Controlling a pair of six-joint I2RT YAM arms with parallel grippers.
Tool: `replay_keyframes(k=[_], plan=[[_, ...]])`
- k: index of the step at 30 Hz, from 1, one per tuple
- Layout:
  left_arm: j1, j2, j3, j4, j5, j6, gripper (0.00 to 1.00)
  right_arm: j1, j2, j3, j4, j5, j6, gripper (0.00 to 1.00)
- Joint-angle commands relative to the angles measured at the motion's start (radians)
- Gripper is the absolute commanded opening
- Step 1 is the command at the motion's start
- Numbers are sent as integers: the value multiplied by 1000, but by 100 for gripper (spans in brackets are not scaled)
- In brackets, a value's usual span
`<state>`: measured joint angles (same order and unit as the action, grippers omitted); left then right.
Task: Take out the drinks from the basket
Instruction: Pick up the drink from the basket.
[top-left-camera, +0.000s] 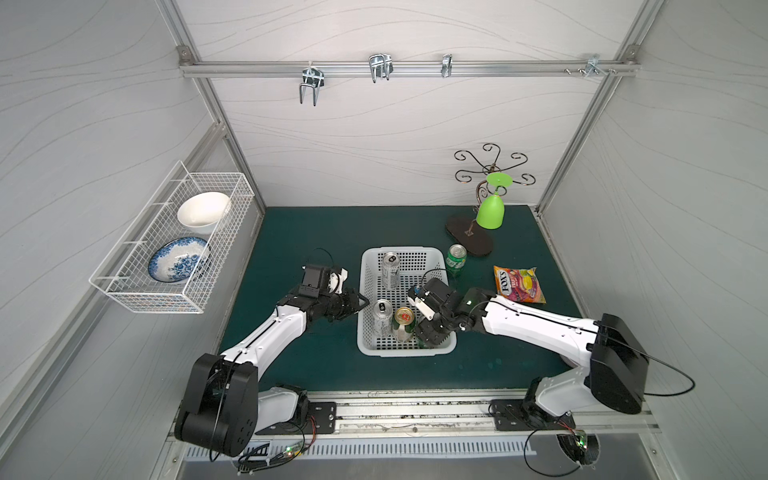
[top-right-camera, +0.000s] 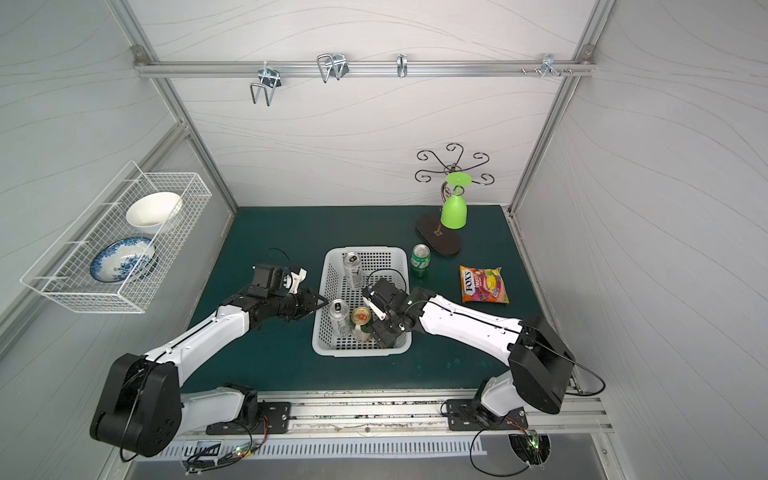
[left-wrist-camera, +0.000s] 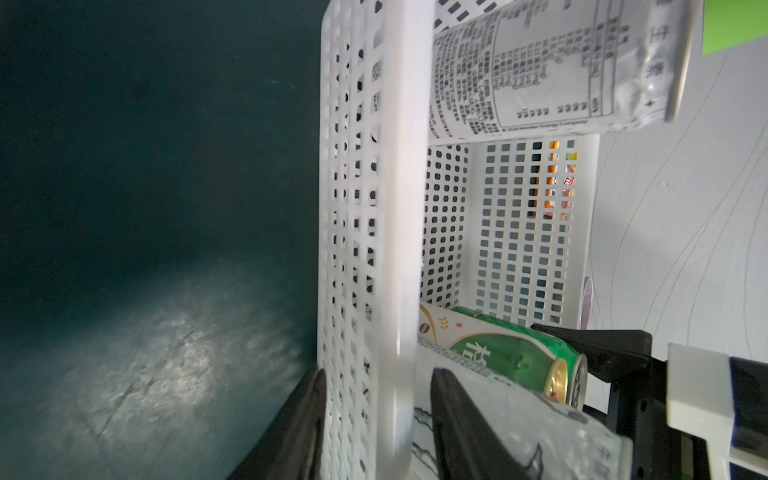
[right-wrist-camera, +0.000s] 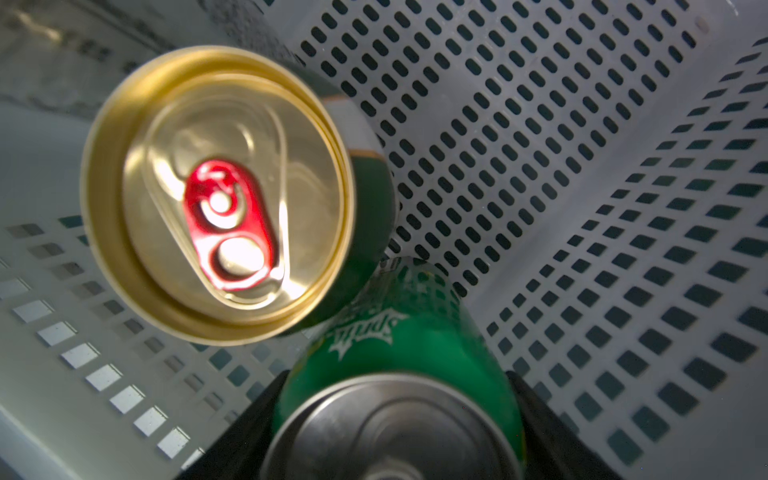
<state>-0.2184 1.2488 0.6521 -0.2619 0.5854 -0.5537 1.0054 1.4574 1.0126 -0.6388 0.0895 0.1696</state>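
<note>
The white perforated basket (top-left-camera: 405, 353) (top-right-camera: 357, 353) stands mid-table. Inside it stand a silver-white can at the far end (top-left-camera: 390, 270), a second silver-white can (top-left-camera: 381, 318) and a gold-topped green-white can (top-left-camera: 404, 324) (right-wrist-camera: 216, 195). A green can (right-wrist-camera: 399, 345) stands in the near right corner, mostly hidden in both top views under my right gripper (top-left-camera: 428, 336) (right-wrist-camera: 397, 376), which is shut on its sides. Another green can (top-left-camera: 456, 259) stands on the mat outside, right of the basket. My left gripper (top-left-camera: 365, 302) (left-wrist-camera: 378, 374) is partly open astride the basket's left wall (left-wrist-camera: 365, 187).
An orange-yellow snack packet (top-left-camera: 519, 284) lies right of the basket. A dark hook stand (top-left-camera: 469, 239) with a green cup (top-left-camera: 490, 212) hung upside down stands at the back right. A white wire rack (top-left-camera: 174, 249) holding two bowls hangs on the left wall.
</note>
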Motion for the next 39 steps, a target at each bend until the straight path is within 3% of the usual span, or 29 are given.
replay_keyframes(k=[1,9,21,31,39], plan=[[-4,3,-2,32,4,8,45,9,-33,18,-38,4,15,68],[-4,-1,-5,32,-2,8,45,10,-73,57,-91,35,9,51],[-3,-8,-6,27,-4,7,45,-35,-148,207,-211,23,-53,48],[-3,6,-5,35,-1,8,46,-273,-252,328,-283,-59,-161,48],[-4,3,-3,32,1,7,46,-483,-220,335,-247,-96,-202,48]])
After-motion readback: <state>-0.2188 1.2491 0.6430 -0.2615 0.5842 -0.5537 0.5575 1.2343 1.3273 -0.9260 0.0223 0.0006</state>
